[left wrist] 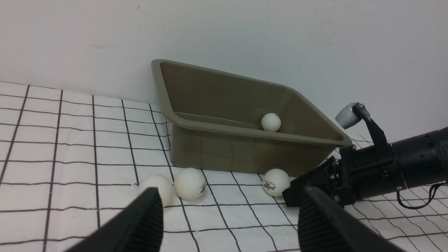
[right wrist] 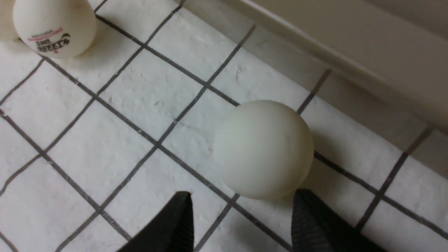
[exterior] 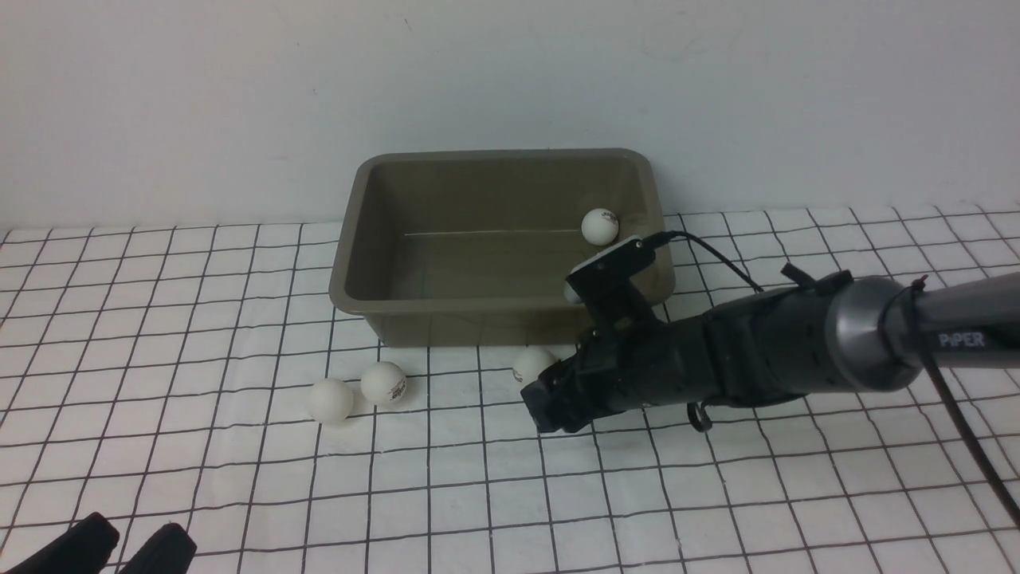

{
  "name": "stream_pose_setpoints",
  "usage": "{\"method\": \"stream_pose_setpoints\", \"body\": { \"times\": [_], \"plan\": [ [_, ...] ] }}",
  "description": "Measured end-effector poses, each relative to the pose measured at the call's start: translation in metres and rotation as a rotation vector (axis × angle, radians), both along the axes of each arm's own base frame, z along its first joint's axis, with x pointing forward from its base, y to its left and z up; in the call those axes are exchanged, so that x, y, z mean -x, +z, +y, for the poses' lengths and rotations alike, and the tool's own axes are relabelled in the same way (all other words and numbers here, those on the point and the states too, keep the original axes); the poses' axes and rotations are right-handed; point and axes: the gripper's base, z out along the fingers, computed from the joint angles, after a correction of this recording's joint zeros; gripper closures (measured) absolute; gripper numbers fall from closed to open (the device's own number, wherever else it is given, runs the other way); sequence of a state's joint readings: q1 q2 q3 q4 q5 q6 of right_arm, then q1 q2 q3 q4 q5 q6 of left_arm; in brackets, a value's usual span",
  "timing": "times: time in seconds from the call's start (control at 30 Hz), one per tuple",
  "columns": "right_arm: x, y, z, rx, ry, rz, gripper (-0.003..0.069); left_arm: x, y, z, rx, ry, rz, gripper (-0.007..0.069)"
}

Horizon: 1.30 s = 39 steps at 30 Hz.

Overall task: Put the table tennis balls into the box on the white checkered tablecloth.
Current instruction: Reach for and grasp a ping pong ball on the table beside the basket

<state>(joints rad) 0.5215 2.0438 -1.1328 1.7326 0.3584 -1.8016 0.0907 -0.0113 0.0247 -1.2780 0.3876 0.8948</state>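
One ball [exterior: 599, 226] lies inside the box [exterior: 478, 323]. Two balls [exterior: 331, 399] [exterior: 384, 382] sit on the tablecloth [exterior: 717, 494] before the box's near wall. The front view hides the fingertips of the right gripper [right wrist: 241, 210]. Its wrist view shows them parted and empty, with a third ball [right wrist: 263, 149] just past them. The left gripper [left wrist: 229, 196] gapes wide and empty, well back from the box.
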Motion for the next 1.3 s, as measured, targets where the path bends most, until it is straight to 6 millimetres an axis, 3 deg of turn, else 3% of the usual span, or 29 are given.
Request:
{"method": "stream_pose_setpoints", "body": {
  "times": [0.07,0.17,0.33,0.7,0.93,1.07,1.1,1.17,1.27,1.3],
  "plan": [
    [0.0,-0.002,0.0,0.006,-0.004,0.002,0.0354,0.0,0.0,0.0,0.0,0.0,0.0,0.0155],
    [-0.002,-0.003,-0.003,0.027,-0.025,-0.005,0.0512,0.0,0.0,0.0,0.0,0.0,0.0,0.0155],
    [-0.002,-0.003,-0.003,0.026,-0.027,-0.004,0.0656,0.0,0.0,0.0,0.0,0.0,0.0,0.0155],
    [0.001,0.005,-0.003,0.011,-0.019,-0.006,0.0673,0.0,0.0,0.0,0.0,0.0,0.0,0.0155],
    [0.035,0.043,-0.023,0.029,0.014,-0.061,0.0675,0.0,0.0,0.0,0.0,0.0,0.0,0.0155],
    [0.076,0.079,-0.048,0.02,0.011,-0.12,0.0675,0.0,0.0,0.0,0.0,0.0,0.0,0.0155],
    [0.078,0.077,-0.049,0.023,0.011,-0.114,0.0675,0.0,0.0,0.0,0.0,0.0,0.0,0.0155],
    [0.105,0.107,-0.067,-0.012,-0.014,-0.19,0.0675,0.0,0.0,0.0,0.0,0.0,0.0,0.0155],
    [0.118,0.132,-0.077,-0.064,-0.053,-0.258,0.0675,0.0,0.0,0.0,-0.007,0.0,-0.002,0.0155],
    [0.126,0.152,-0.084,-0.114,-0.102,-0.31,0.0675,0.0,0.0,0.0,-0.015,-0.001,-0.004,0.0155]
  ]
}}
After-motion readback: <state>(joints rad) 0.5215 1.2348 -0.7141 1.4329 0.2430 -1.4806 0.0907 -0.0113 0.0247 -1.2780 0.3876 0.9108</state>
